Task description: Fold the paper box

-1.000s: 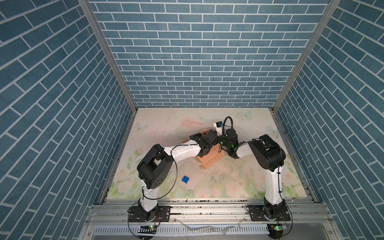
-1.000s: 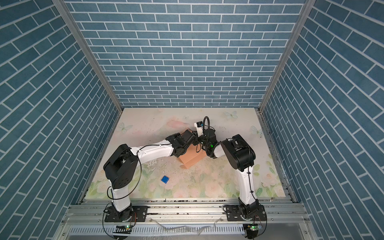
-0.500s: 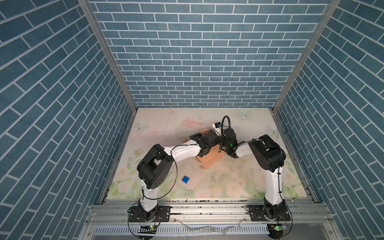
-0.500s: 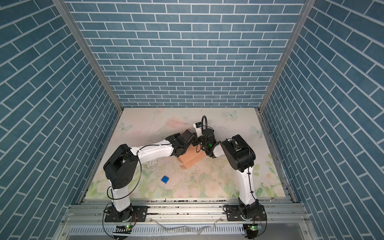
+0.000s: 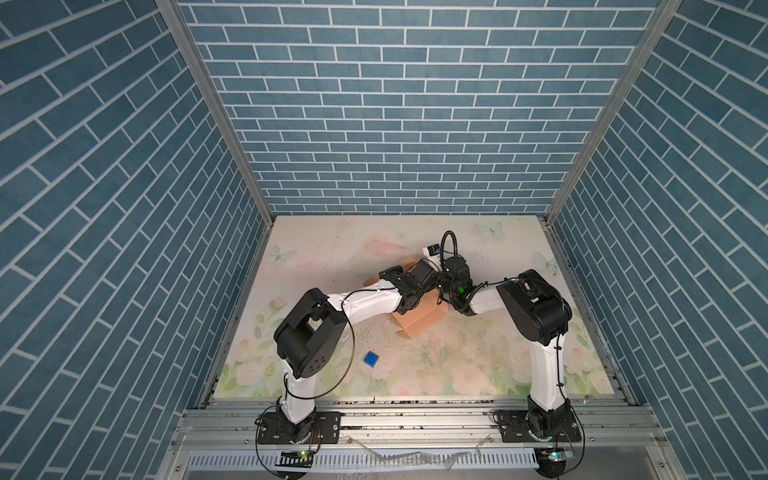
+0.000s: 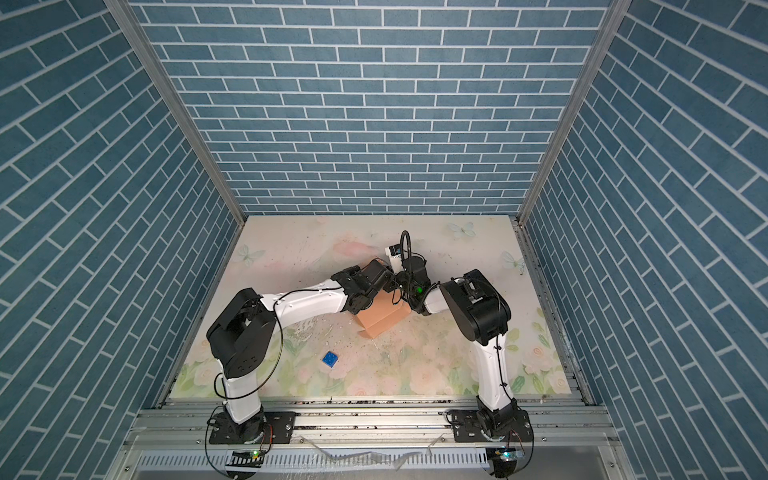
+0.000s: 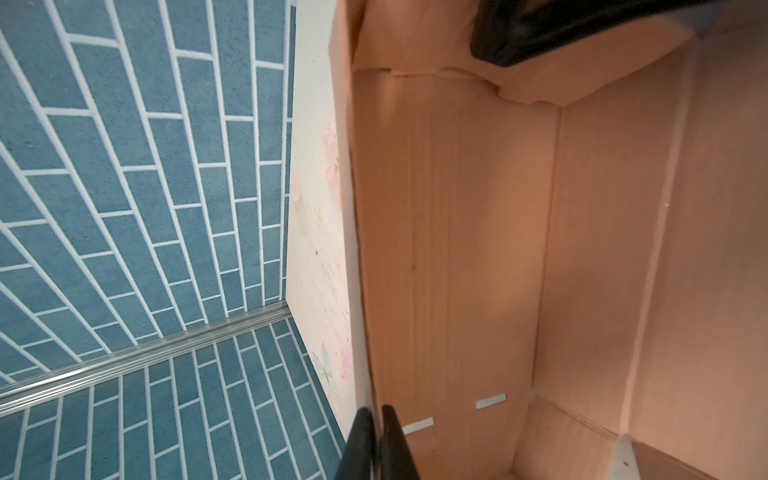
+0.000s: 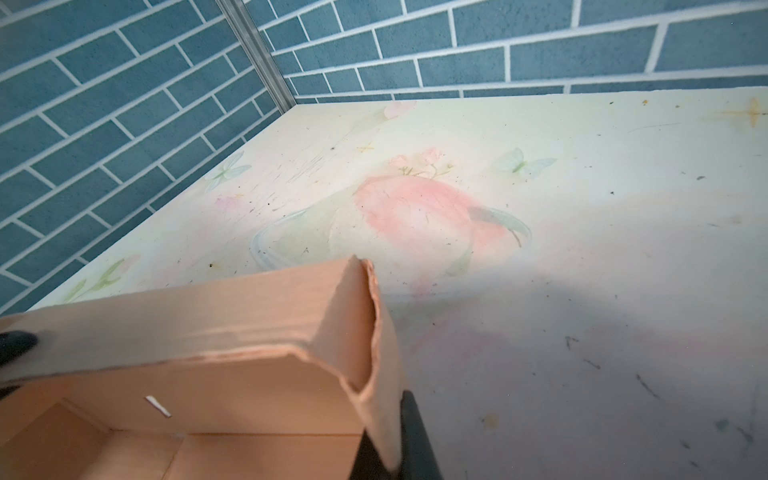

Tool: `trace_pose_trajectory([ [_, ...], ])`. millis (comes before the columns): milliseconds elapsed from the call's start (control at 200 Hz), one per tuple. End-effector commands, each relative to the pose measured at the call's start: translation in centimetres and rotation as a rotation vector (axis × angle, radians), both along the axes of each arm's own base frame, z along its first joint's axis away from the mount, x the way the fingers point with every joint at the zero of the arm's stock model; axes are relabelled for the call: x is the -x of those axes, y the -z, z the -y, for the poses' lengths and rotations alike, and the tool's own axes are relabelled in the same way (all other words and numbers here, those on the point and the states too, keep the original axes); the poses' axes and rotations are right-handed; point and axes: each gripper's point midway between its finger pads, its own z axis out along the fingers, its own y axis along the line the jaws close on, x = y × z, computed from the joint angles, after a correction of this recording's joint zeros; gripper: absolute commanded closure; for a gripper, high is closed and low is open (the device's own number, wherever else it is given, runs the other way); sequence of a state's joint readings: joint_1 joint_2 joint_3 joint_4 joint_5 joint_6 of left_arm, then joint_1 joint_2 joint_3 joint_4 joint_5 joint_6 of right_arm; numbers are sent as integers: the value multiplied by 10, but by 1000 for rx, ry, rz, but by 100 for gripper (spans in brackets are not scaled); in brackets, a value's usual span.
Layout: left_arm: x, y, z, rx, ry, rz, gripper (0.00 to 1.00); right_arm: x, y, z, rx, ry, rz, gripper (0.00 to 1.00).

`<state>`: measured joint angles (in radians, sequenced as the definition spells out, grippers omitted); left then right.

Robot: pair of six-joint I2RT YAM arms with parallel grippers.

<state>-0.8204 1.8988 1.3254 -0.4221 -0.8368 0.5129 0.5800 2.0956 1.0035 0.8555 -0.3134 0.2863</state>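
While both arms crowd over the middle of the floral table [image 5: 332, 249], the paper box [image 5: 419, 322] lies between them as a half-built tray, its side walls standing around the floor and a broad panel spread toward the front in both top views. The left gripper [image 7: 376, 413] is clamped on the rim of one standing wall, and the right gripper [image 8: 388, 434] pinches a neighbouring wall just beside a crumpled corner [image 8: 365, 332]. Judging by the empty tab slots [image 7: 491, 402] and the open top, the walls are up but not locked and the lid is not yet closed, so roughly half the job appears to remain. Wrists and cables hide most of the box from above, both grippers are cut off at the edge of their wrist views, and a dark shape [image 7: 582, 29] pressing the far wall cannot be identified with certainty. A small blue cube [image 5: 371, 359] lies well apart from the box
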Motion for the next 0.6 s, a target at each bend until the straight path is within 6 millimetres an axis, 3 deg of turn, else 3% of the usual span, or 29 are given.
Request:
trace_pose_trajectory([
  [0,-2,-5,7,41,-2,1,89,6,-27,-11,-23,-30,44,100],
  [135,-3,-29,9,109,-29,36,75,10,-29,-10,0,-18,54,100],
  [220,-1,-55,11,193,-42,61,52,11,-31,-6,20,0,51,100],
  [275,2,-73,12,248,-55,63,43,11,-33,-4,37,16,49,100],
  [425,14,-118,4,391,-79,107,32,12,-42,4,95,49,29,100],
  [595,13,-142,-18,536,-148,112,26,22,-43,26,184,115,-55,100],
])
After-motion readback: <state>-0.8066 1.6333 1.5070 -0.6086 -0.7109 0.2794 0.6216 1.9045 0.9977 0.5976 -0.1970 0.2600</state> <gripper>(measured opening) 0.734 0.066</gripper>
